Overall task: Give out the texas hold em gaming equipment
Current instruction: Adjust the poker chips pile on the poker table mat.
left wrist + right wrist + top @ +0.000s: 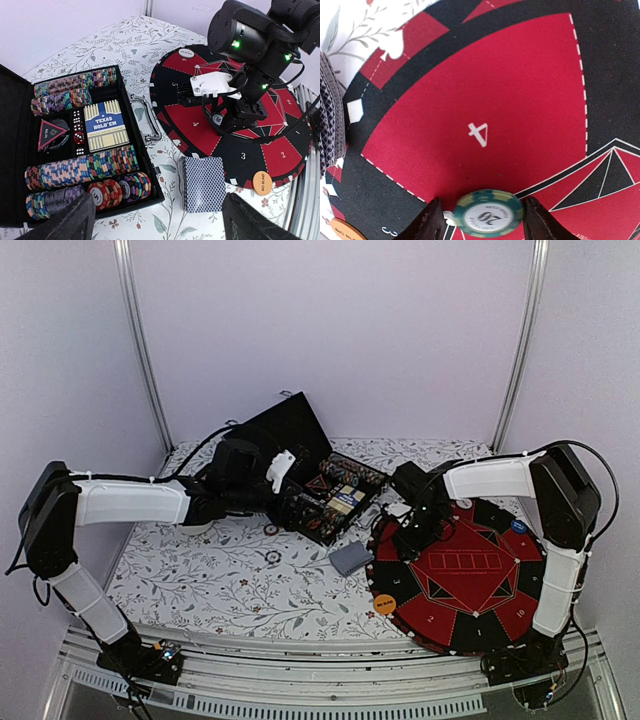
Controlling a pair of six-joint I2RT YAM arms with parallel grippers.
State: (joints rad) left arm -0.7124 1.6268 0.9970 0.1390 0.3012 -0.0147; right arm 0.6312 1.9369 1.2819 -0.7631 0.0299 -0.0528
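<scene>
On the right of the floral-printed cloth worktop [220,570] lies the round red-and-black felt poker mat [470,585]. The step in hand, as I judge it, is setting a chip on its red wedge numbered 4. My right gripper [484,225] hangs low over that wedge with the green-and-white striped round poker chip [489,212], marked 20, between its fingers. Whether the jaws clamp it or stand free of it I cannot tell. To do this well I would part them evenly, so neither pad drags the chip, then lift straight up, leaving it flat inside the white dashed border. My left gripper [162,222] hovers released and empty over the near corner of the black hinged case [285,425], left of the mat and farther back. The cloth looks matt and soft, and the mat's felt should hold a chip from sliding. The case is rigid, its ribbed rows of multi-coloured chips [85,167] packed on edge. The grey-blue-backed deck of cards [202,184], between case and mat, looks slick and square-edged. The orange round button disc [262,182] on the mat's near rim is smooth and flat.
</scene>
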